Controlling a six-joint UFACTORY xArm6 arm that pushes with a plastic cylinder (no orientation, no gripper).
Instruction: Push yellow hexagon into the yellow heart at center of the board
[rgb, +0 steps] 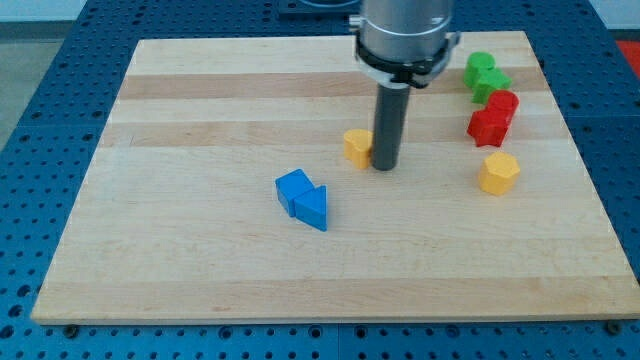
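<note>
The yellow heart (357, 146) lies near the middle of the wooden board (200, 120). My tip (385, 166) stands right beside it, on its right side, touching or nearly touching it. The yellow hexagon (498, 173) lies further to the view's right, well apart from the heart and from my tip.
Two blue blocks (302, 198) lie together below and left of the heart. Two red blocks (493, 117) sit just above the hexagon, and two green blocks (484, 75) sit above those near the board's top right corner.
</note>
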